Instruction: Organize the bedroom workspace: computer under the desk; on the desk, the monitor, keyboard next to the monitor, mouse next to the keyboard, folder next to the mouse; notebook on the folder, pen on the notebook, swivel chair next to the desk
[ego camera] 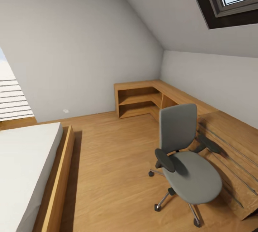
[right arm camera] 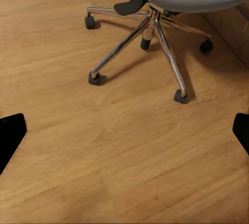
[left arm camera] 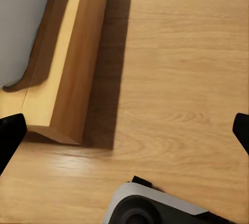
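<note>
beside the shelving (ego camera: 150, 97), swivel chair (ego camera: 186, 160) (upright) faces the camera

Swivel chair (ego camera: 188, 160) on the floor (ego camera: 114, 160) right, shelving unit (ego camera: 143, 99) behind it, bed (ego camera: 25, 167) left.

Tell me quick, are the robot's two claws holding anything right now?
Left gripper: open, holding nothing, over the wood floor.
Right gripper: open, holding nothing.

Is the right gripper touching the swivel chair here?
Apart. The right wrist view shows bare floor between the right gripper and the chair.
</note>
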{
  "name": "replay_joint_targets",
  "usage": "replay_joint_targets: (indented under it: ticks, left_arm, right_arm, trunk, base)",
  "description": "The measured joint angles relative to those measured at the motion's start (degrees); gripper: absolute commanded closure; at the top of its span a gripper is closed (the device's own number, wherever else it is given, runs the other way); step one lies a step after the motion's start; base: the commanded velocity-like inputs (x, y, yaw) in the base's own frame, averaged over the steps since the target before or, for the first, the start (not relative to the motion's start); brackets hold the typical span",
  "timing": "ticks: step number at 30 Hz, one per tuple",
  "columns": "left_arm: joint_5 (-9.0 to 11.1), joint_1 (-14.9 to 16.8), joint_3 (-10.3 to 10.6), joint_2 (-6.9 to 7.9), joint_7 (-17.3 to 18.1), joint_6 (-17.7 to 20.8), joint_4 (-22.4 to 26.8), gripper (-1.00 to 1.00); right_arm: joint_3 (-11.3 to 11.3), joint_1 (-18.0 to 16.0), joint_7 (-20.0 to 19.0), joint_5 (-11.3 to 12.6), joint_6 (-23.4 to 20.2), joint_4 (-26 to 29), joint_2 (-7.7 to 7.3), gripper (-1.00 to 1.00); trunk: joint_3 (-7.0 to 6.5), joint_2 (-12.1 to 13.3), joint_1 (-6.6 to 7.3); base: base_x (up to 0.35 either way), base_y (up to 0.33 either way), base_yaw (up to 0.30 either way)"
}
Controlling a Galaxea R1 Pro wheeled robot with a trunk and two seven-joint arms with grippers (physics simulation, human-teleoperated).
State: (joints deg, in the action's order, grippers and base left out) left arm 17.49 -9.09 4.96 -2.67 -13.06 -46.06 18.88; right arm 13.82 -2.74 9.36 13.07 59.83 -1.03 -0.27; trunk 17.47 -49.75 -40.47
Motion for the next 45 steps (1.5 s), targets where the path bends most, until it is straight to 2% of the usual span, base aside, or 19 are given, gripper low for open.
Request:
replay_joint_targets:
  ticks: [5,8,16,22,34,39,42,43,45]
  left_arm:
    - [0.2,0.0,0.0,0.00,-0.2,0.0,0.0,-1.00]
    - [0.3,0.0,-0.1,-0.02,-0.3,-0.1,0.0,-1.00]
    - [0.3,0.0,-0.2,-0.05,-0.2,-0.2,0.0,-1.00]
    - [0.2,0.0,-0.2,-0.14,-0.1,-0.1,0.0,-1.00]
    - [0.1,0.0,0.0,-0.26,-0.3,-0.3,0.2,-1.00]
    - [0.1,0.0,0.1,-0.37,-0.2,0.1,2.7,-1.00]
    - [0.4,0.0,0.0,-0.25,-0.2,2.2,6.0,-1.00]
    - [0.4,0.0,0.0,-0.11,-0.2,6.3,8.7,-1.00]
    - [0.4,0.0,0.0,-0.02,-0.3,9.9,10.9,-1.00]
  right_arm:
    - [0.0,0.0,0.0,0.0,-0.1,0.0,-0.08,-1.00]
    - [0.0,0.0,0.0,0.0,-1.7,0.0,-0.13,-1.00]
    - [0.0,-0.1,0.1,-0.3,-12.6,2.5,-0.63,-1.00]
    - [0.0,-0.1,0.1,-0.3,-17.7,4.9,-1.40,-1.00]
    - [0.1,-0.1,0.0,-0.6,-19.0,6.7,-1.56,-1.00]
    - [0.3,-0.1,-0.1,-0.7,-19.0,7.8,-1.27,-1.00]
    - [0.4,-0.1,-0.3,-0.8,-18.9,8.2,-0.97,-1.00]
    - [0.5,-0.1,-0.3,-0.8,-19.0,8.4,-0.41,-1.00]
    - [0.5,-0.1,-0.3,-0.8,-18.9,8.6,-0.05,-1.00]
  trunk:
    - [0.09,0.0,0.01]
    - [0.11,0.0,0.01]
    - [0.12,0.0,0.01]
    - [0.12,0.0,-0.01]
    - [0.12,0.0,-0.02]
    - [0.12,0.0,-0.02]
    - [0.12,0.0,-0.02]
    - [0.12,0.0,-0.02]
    - [0.12,0.0,-0.02]
  base:
    - [0.278,0.000,0.248]
    - [0.310,0.000,0.125]
    - [0.323,-0.028,0.033]
    - [0.209,-0.026,0.006]
    - [0.024,-0.003,0.001]
    - [0.001,0.000,0.000]
    - [0.000,0.000,0.000]
    - [0.000,0.000,0.000]
    - [0.000,0.000,0.000]
